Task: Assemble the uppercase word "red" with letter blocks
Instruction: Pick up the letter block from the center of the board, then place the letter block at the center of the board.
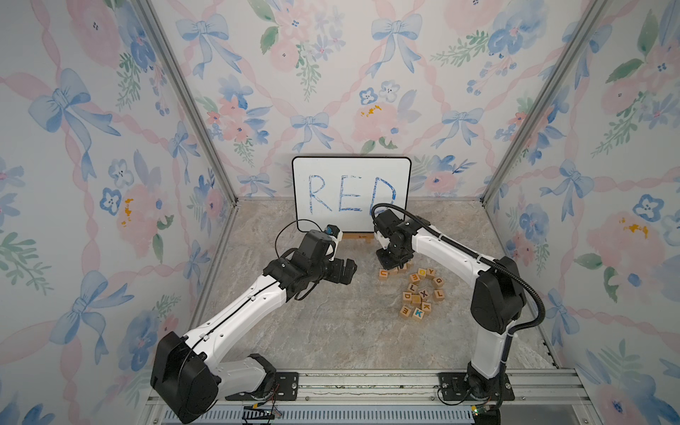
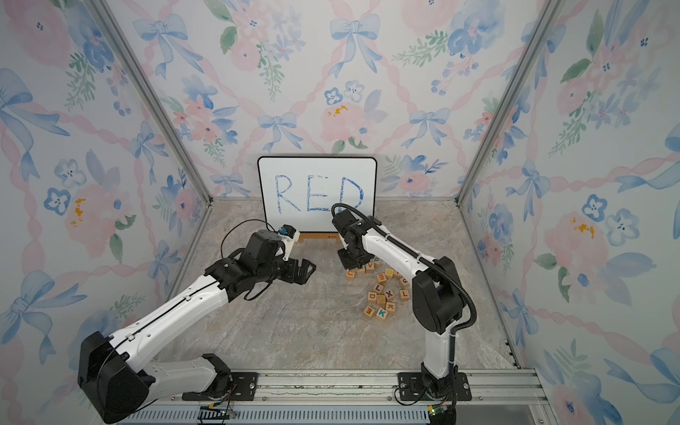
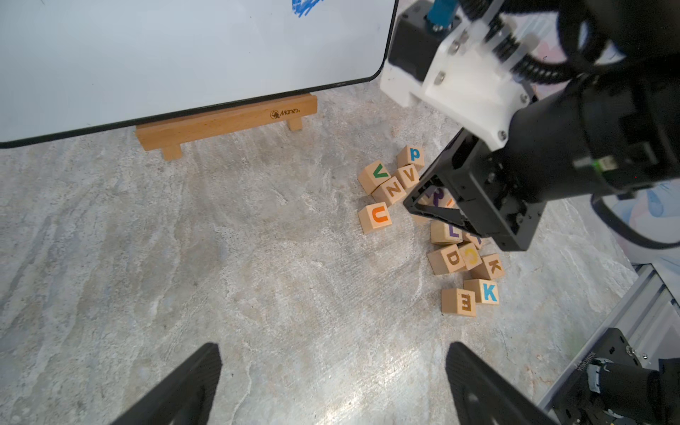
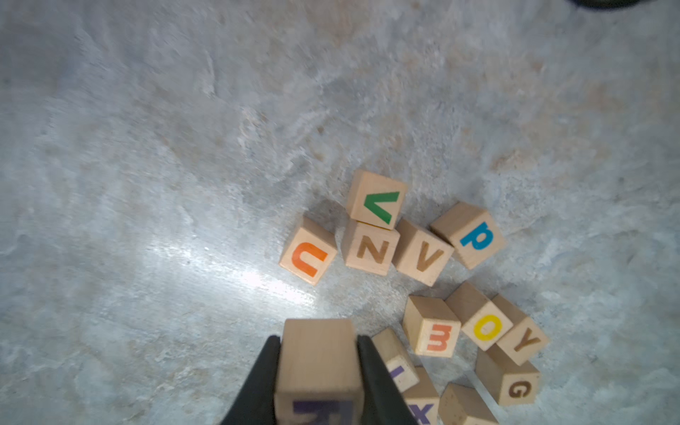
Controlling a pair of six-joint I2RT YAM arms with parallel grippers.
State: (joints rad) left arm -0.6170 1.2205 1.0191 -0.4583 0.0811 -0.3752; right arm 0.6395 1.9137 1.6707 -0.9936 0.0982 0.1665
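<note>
Right wrist view: shows the right gripper (image 4: pixel 318 340) clamped on the R block (image 4: pixel 318 368), 1 finger on each side face, dark purple letter half cut by the frame edge. Shows the orange-red E block (image 4: pixel 438 336) loose on the tabletop (image 4: pixel 147 184) just beside, next to the yellow O cube (image 4: pixel 485 327). In both top views, finds the D block (image 1: pixel 407 295) deeper in the pile (image 1: pixel 423 293), near the teal K cube (image 1: pixel 418 313). Has the left gripper (image 1: pixel 347 271) spread wide, gripping nothing, well apart from the pile, in front of the white board (image 1: pixel 351 173) marked RED.
</note>
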